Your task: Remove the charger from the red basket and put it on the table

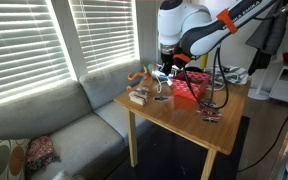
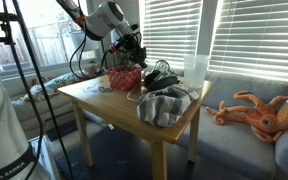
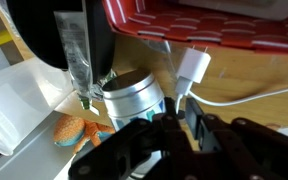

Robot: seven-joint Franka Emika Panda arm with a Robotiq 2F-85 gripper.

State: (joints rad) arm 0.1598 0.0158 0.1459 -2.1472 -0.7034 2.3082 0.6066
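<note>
The red mesh basket [image 1: 188, 92] [image 2: 124, 79] stands on the light-wood table [image 1: 174, 116] [image 2: 92, 93]. In the wrist view its red rim [image 3: 214, 25] fills the top. A white charger plug [image 3: 194, 65] with a white cable [image 3: 254, 97] lies just outside the basket, over the table top [image 3: 239, 68]. My gripper [image 3: 182, 112] is nearly closed, and the white cable runs in between its fingertips. It hovers beside the basket in both exterior views [image 1: 168, 70] [image 2: 136, 58]. Thin black cords [image 1: 220, 88] hang in loops past the basket; their ends are hidden.
A silver can [image 3: 134, 95] lies on its side close beside my fingers. A grey cloth [image 2: 166, 106] and a white cup [image 2: 194, 68] sit near one table corner. A small dark-and-red clump [image 1: 212, 115] lies near another edge. An orange plush octopus [image 2: 259, 112] rests on the sofa.
</note>
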